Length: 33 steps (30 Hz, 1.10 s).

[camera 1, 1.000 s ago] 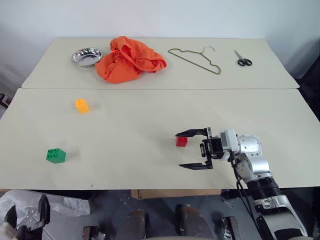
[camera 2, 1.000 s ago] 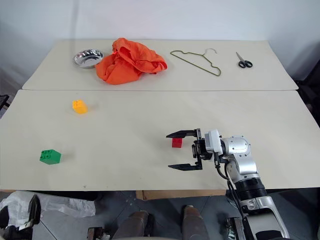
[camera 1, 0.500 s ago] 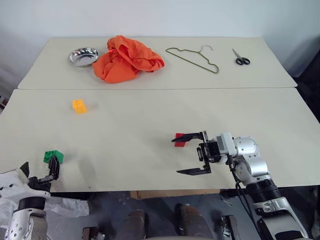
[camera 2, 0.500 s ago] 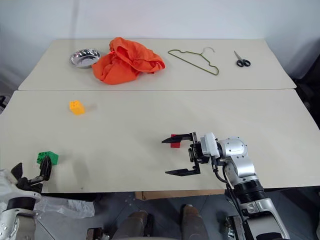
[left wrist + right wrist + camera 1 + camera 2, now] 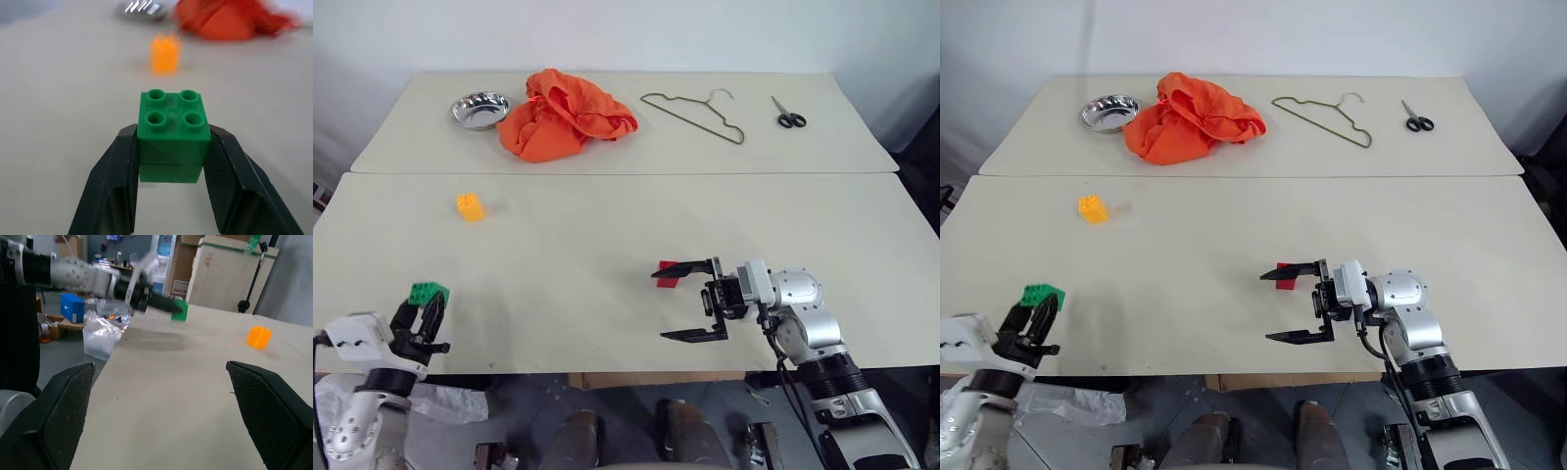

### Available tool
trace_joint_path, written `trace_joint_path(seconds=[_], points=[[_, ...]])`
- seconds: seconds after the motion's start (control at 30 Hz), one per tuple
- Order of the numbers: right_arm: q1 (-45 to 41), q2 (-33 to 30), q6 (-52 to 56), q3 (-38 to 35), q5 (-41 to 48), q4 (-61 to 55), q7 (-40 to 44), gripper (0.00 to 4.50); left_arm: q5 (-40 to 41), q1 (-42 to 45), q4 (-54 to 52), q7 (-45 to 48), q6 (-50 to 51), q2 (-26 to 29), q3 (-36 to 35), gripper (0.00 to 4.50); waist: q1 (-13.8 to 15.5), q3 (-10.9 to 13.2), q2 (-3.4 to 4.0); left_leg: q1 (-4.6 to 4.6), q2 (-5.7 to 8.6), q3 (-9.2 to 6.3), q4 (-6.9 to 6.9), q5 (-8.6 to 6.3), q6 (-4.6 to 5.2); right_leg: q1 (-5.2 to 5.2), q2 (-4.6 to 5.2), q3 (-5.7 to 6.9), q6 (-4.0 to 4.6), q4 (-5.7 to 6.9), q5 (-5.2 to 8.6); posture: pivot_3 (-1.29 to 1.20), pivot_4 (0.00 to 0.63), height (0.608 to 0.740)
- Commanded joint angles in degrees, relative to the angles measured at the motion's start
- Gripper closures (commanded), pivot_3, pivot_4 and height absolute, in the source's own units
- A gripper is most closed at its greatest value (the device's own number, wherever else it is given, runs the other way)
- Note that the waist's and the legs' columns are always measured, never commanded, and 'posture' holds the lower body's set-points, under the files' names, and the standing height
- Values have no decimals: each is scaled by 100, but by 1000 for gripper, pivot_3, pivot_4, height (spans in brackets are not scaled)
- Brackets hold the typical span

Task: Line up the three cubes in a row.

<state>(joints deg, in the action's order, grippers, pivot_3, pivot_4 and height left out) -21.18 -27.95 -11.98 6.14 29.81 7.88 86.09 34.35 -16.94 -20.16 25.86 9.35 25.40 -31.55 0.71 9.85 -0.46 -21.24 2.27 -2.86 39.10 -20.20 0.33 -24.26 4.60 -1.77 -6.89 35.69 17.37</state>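
You had the left gripper [image 5: 1041, 315] clamped on the green cube [image 5: 1041, 295] at the near left edge of the table [image 5: 1234, 225]. Your right gripper [image 5: 1286, 305] hung with jaws spread wide, pointing left, the red cube [image 5: 1284, 279] just behind its far finger. The yellow-orange cube [image 5: 1092, 209] sat well apart, far left.

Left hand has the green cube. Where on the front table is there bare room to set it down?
The widest bare stretch lies between the yellow-orange cube and the red cube, across the middle of the front table. The right end, past the right hand, is also bare. It is tight around the red cube, where the open right hand sits. The left hand grips the green cube.
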Motion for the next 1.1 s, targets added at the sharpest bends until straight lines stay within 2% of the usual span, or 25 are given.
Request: trace_joint_path(seconds=[0.03,0.13,0.2,0.3,0.4,0.53,0.7,0.97,1.1], points=[[304,-518,-13,-672,117,-154,-119,0,507,952,-400,1765,419,1411,607,3031,99,2,7,-3,0,-8,2,3,-5,2,1,7,3,-4,1,0,150,740],[423,-699,-128,-947,18,-4,-258,0,389,1916,231,2564,487,1746,1443,3031,47,-9,60,27,19,-5,-2,2,15,41,16,7,-4,-17,-5,0,150,740],[491,-791,-218,-1146,-75,106,-406,0,-31,2519,870,3297,248,1811,2133,3031,-59,-7,61,78,16,19,-19,-7,21,71,8,3,-4,-19,-5,0,150,740],[678,-901,-292,-1377,-151,129,-603,0,-679,3407,2031,4115,-312,1697,2957,3031,-147,-5,58,79,-1,35,-38,-6,12,58,-15,10,-3,-8,-4,0,150,740],[969,-960,-252,-1580,-157,-104,-854,0,-1308,4284,3435,4525,-1031,1362,3479,3031,-151,-4,56,77,-9,41,-49,0,4,50,-23,29,1,-6,-2,0,150,740],[1372,-1039,-184,-1764,-151,-427,-1120,0,-1691,5040,4765,4823,-1763,828,3725,3031,-99,-3,55,72,-7,45,-33,-1,8,50,-22,27,-2,-4,-3,0,150,740],[1811,-1042,-169,-1898,-157,-823,-1414,0,-2024,5560,5782,5034,-2257,316,3893,3031,-57,0,49,60,-5,41,-10,-6,16,51,-17,28,-6,1,-6,0,150,740],[2004,-1044,-19,-1820,-124,-1196,-1615,0,-2274,5927,6767,5296,-2818,-4,3882,3031,-39,1,47,57,-1,39,-1,-6,20,51,-16,28,-13,4,-9,0,150,740],[1924,-1052,37,-1774,-129,-1168,-1566,0,-2148,6047,6839,5444,-2632,15,3750,1690,-44,3,44,57,0,40,-1,-5,21,51,-16,27,-13,5,-9,0,150,740]])
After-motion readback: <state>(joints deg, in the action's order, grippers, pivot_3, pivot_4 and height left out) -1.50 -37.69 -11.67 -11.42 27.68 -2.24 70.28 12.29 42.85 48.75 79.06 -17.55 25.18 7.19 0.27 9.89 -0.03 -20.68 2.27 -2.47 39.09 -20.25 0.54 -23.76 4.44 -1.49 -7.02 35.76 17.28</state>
